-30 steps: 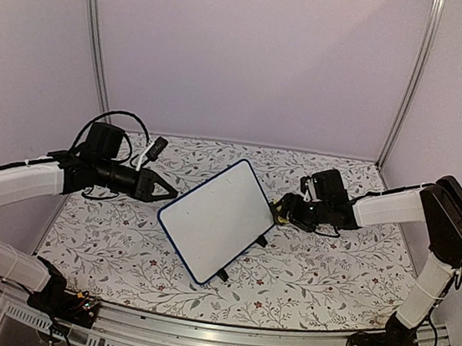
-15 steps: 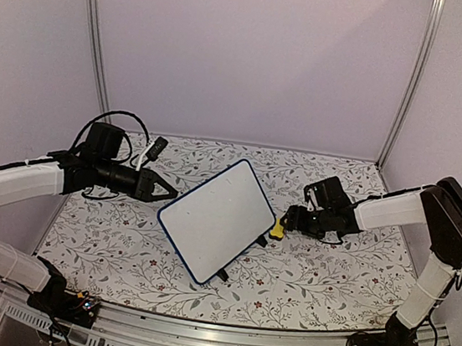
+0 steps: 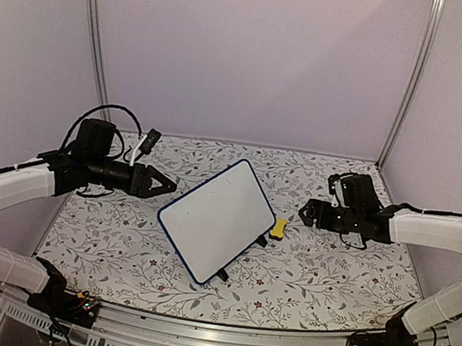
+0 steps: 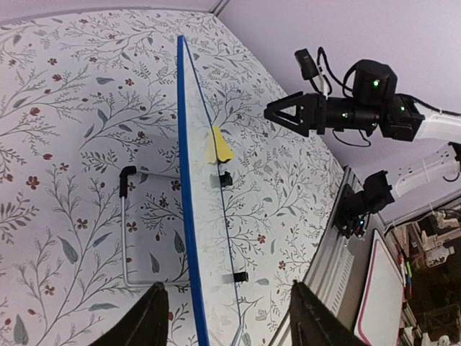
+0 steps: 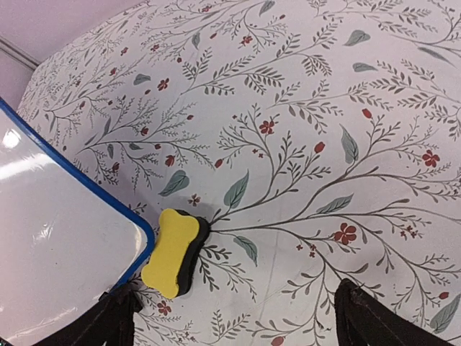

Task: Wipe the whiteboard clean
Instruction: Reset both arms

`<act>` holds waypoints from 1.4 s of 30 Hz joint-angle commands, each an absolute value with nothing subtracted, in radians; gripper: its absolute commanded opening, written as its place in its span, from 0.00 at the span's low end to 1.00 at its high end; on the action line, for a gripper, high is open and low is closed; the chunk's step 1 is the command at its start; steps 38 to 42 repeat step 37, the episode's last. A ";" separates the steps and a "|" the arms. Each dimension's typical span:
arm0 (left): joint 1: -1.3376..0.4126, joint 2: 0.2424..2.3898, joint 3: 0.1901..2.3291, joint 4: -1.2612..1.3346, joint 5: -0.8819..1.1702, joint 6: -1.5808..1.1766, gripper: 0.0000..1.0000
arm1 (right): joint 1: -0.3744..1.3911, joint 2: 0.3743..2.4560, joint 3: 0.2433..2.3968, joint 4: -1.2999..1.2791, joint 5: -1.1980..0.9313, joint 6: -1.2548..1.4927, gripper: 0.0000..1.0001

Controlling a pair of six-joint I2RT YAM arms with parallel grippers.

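1: both grippers hang clear of the whiteboard. it stands on the floral cloth, propped at a tilt, set diagonal, with one gripper on each side.
2: jaws?
1: left gripper sits just beside the whiteboard's left corner, fingers spread, nothing between them. right gripper is well off the whiteboard's right edge, jaws wide, also empty.
2: eraser?
1: yellow eraser lies flat at the whiteboard's right edge, by a rounded corner. touching the frame or just beside it, cannot tell which.
2: anything written on it?
1: no marks seen on the face from above. there is glare in the right wrist view, so faint strokes could hide. my guess is that the wiping is about done.
2: how will it handle?
1: my read is light and stiff, with a slick face and a thin blue frame. it rests on a wire stand behind the whiteboard and small black feet along its lower edge, so a push on the face would likely slide it or fold it back.
2: where to grip?
1: pinch the frame across its thickness at the left corner, never the face. brace there during any wipe.
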State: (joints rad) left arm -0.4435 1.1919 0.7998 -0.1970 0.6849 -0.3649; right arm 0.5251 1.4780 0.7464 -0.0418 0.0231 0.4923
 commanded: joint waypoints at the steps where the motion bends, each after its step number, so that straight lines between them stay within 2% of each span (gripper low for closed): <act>1: -0.427 1.085 0.778 -0.141 0.641 -0.352 0.65 | 0.525 1.320 0.705 -0.067 0.023 0.417 0.99; 5: -0.418 1.000 0.770 -0.143 0.563 -0.345 0.86 | 0.525 1.164 0.696 -0.157 0.019 0.354 0.99; 6: -0.416 0.978 0.772 -0.152 0.533 -0.341 0.96 | 0.525 1.107 0.696 -0.176 0.021 0.344 0.99; 7: -0.417 0.957 0.775 -0.162 0.505 -0.339 0.99 | 0.525 1.073 0.688 -0.179 0.015 0.347 0.99; 14: -0.416 0.856 0.823 -0.304 0.327 -0.334 1.00 | 0.528 0.834 0.789 -0.356 -0.006 0.329 0.99; 21: -0.412 0.732 0.777 -0.382 0.192 -0.284 1.00 | 0.528 0.743 0.833 -0.461 0.146 0.281 0.99; 24: -0.406 0.692 0.715 -0.349 0.194 -0.294 1.00 | 0.528 0.735 0.818 -0.470 0.175 0.280 0.99; 42: -0.370 0.692 0.715 -0.352 0.216 -0.286 1.00 | 0.528 0.718 0.818 -0.452 0.259 0.301 0.99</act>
